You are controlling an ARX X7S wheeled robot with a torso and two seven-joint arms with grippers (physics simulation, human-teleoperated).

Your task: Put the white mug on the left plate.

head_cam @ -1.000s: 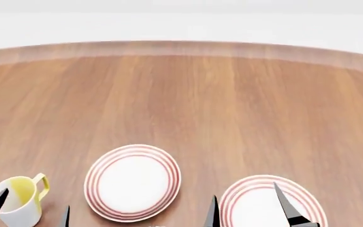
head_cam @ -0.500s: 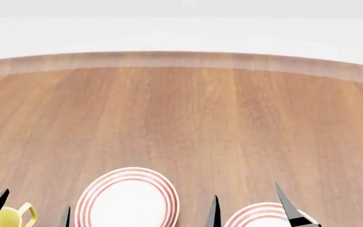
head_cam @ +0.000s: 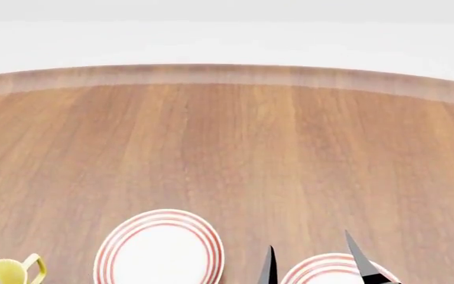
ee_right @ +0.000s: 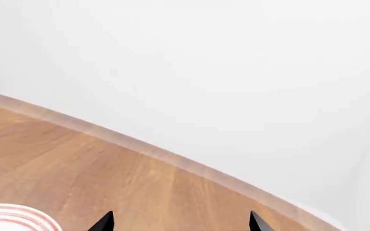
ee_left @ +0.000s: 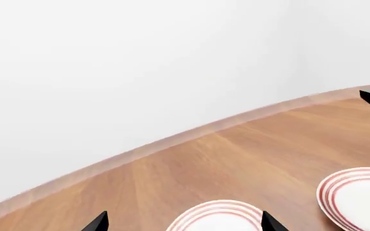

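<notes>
Table [head_cam: 235,142]: a wide brown wood-grain top with a paler curved far edge, seen in all three views; most of its surface is taken up by bare wood.
Right plate [head_cam: 330,271]: a round white plate with thin red rings at its rim, lying flat on the table near the head view's lower edge and cut off by it; it is also seen in the left wrist view [ee_left: 358,197].
Yellow-handled mug [head_cam: 10,272]: a white mug, yellow inside and with a yellow loop handle, set upright at the lower left corner, only its top showing.
Backdrop [head_cam: 227,29]: a plain white wall is seen beyond the table.
</notes>
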